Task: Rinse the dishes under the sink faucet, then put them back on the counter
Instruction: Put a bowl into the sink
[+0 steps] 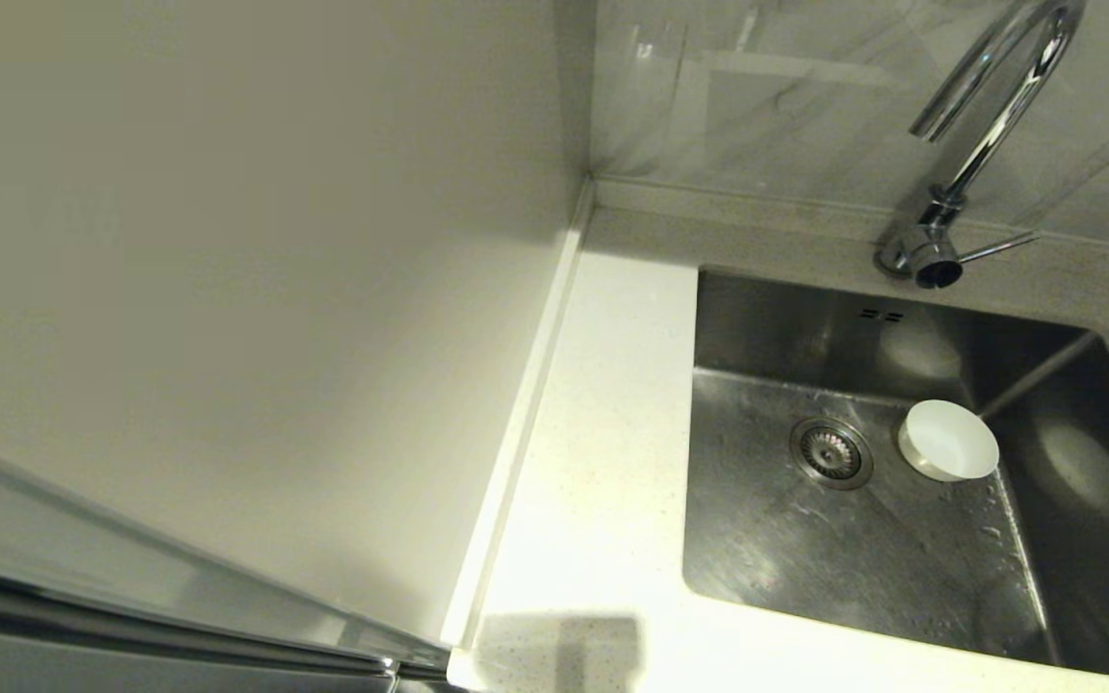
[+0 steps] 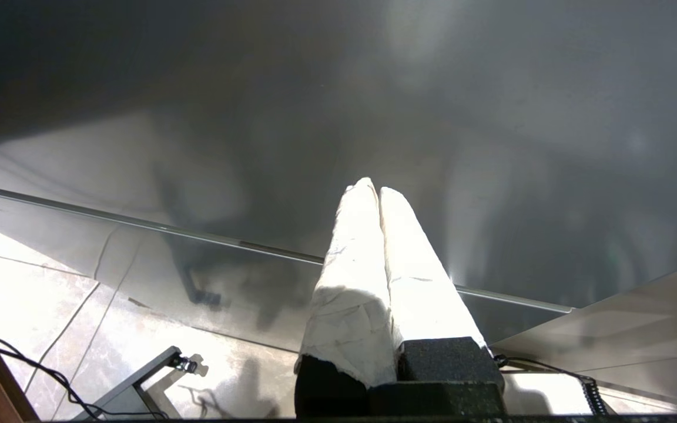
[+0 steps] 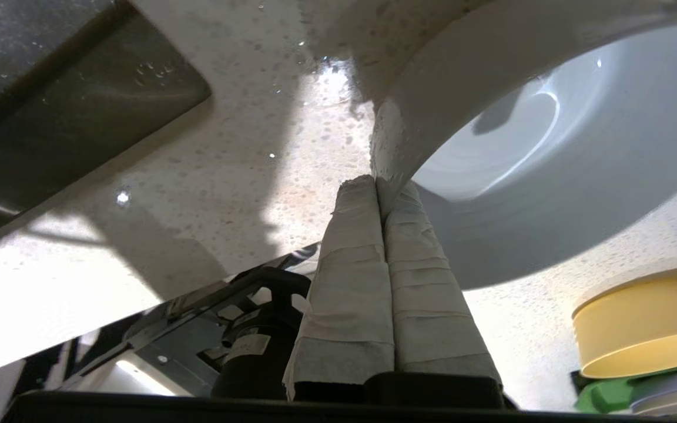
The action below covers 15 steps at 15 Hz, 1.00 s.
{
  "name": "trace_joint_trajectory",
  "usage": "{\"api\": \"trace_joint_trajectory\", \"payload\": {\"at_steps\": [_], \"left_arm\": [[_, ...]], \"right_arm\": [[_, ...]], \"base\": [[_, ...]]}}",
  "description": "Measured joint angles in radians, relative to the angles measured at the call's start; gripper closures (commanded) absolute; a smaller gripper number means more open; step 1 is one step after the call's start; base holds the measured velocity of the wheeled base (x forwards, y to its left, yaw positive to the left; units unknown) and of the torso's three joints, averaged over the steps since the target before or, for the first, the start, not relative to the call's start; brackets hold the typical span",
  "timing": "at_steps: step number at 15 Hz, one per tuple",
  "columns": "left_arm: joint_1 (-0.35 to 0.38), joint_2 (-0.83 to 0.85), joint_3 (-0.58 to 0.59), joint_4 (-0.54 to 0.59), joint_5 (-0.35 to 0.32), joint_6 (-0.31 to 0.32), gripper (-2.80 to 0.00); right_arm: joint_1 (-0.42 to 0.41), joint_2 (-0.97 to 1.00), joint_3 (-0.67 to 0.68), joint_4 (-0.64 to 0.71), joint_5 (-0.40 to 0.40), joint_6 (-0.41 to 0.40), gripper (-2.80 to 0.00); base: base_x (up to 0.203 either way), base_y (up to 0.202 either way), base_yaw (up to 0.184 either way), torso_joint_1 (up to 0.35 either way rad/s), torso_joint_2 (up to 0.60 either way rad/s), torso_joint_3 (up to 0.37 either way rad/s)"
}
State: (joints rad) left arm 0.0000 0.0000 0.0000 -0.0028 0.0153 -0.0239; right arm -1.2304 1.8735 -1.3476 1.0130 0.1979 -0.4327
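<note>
My right hand (image 3: 378,183) clenched on white bowl (image 3: 550,153) rim over desk (image 3: 244,176), sink (image 3: 50,88) edge near; left hand (image 2: 378,191) clenched, parked.

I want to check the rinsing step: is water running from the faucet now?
Off. No stream leaves the faucet spout, and the white bowl sits in the sink beside the drain.
</note>
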Motion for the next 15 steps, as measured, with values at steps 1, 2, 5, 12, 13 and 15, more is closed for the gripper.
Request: {"api": "trace_joint_trajectory", "payload": {"at_steps": [1,2,5,12,13,15], "left_arm": [[0.0,0.0,0.0,0.0,0.0,0.0,0.0],[0.0,0.0,0.0,0.0,0.0,0.0,0.0],[0.0,0.0,0.0,0.0,0.0,0.0,0.0],[0.0,0.0,0.0,0.0,0.0,-0.001,0.0],[0.0,0.0,0.0,0.0,0.0,0.0,0.0],[0.0,0.0,0.0,0.0,0.0,0.0,0.0]], "right_arm": [[0.0,-0.01,0.001,0.0,0.003,-0.01,0.0],[0.001,-0.02,0.003,0.0,0.004,-0.014,0.0],[0.002,-0.052,0.007,0.001,0.004,-0.016,0.0],[0.015,-0.162,0.005,0.002,0.03,-0.044,0.0],[0.022,-0.18,0.005,0.002,0.031,-0.044,0.0],[0.036,-0.213,0.005,0.002,0.044,-0.046,0.0]], "base": [[0.0,0.0,0.0,0.0,0.0,0.0],[0.0,0.0,0.0,0.0,0.0,0.0],[0.0,0.0,0.0,0.0,0.0,0.0],[0.0,0.0,0.0,0.0,0.0,0.0],[0.0,0.0,0.0,0.0,0.0,0.0],[0.0,0.0,0.0,0.0,0.0,0.0]]}}
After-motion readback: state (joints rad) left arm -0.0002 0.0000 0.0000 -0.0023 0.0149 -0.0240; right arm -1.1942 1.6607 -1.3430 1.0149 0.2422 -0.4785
